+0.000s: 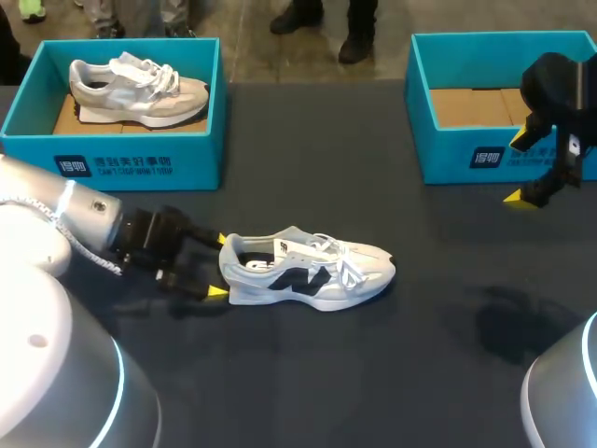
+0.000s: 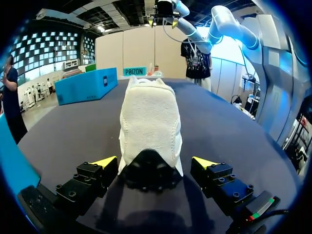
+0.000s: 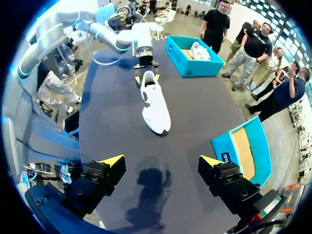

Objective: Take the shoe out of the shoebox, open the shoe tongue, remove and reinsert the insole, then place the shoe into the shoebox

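Observation:
A white shoe with black side panels lies on the dark table, toe pointing right. My left gripper is at its heel, open, one yellow tip on either side. In the left wrist view the heel of the shoe sits between the fingers of that gripper, with a gap on each side. My right gripper hangs open and holds nothing, high in front of the empty blue shoebox. From the right wrist view, this gripper looks down on the shoe and the empty shoebox.
A second blue box at the back left holds another pale shoe. Bare dark tabletop stretches in front of the shoe and between the two boxes.

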Robot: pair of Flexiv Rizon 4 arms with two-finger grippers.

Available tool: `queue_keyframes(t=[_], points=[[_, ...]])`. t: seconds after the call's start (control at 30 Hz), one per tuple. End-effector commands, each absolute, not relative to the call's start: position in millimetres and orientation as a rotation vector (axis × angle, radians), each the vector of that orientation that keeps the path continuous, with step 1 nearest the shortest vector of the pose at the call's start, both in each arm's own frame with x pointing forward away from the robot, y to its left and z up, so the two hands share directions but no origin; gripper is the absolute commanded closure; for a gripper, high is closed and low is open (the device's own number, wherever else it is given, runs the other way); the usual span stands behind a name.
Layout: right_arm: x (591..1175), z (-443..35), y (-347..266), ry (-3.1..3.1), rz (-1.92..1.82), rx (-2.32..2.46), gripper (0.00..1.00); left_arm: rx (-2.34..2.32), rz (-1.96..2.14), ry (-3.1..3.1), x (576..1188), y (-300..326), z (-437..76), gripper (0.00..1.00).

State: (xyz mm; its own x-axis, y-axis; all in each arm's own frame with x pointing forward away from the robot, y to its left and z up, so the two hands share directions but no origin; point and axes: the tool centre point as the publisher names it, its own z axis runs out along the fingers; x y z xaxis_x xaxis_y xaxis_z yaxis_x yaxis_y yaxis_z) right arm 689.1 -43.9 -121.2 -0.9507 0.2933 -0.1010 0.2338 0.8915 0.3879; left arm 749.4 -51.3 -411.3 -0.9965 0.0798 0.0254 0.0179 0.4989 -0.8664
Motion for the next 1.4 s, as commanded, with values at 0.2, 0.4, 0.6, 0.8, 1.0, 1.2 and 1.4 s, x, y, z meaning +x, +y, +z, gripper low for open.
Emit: queue_keyframes(t=[0.2, 0.4, 0.6, 0.8, 1.0, 1.2, 1.4], points=[[692, -121, -43, 2.908, 0.562, 0.407, 0.00, -0.078, 1.568, -2.646, 753, -71, -425, 0.00], [692, -121, -43, 2.908, 0.562, 0.407, 0.00, -0.074, 1.596, -2.636, 758, -81, -427, 0.00], [692, -121, -43, 2.908, 0.562, 0.407, 0.00, -0.080, 1.589, -2.632, 758, -85, -430, 0.00], [692, -121, -43, 2.908, 0.562, 0.407, 0.00, -0.072, 1.586, -2.621, 756, -88, -433, 0.00], [692, -121, -43, 2.908, 0.562, 0.407, 0.00, -0.079, 1.575, -2.620, 757, -92, -435, 0.51], [692, -121, -43, 2.908, 0.562, 0.407, 0.00, -0.084, 1.562, -2.626, 758, -92, -434, 0.96], [692, -121, -43, 2.908, 0.562, 0.407, 0.00, -0.080, 1.550, -2.622, 758, -93, -434, 1.00]])
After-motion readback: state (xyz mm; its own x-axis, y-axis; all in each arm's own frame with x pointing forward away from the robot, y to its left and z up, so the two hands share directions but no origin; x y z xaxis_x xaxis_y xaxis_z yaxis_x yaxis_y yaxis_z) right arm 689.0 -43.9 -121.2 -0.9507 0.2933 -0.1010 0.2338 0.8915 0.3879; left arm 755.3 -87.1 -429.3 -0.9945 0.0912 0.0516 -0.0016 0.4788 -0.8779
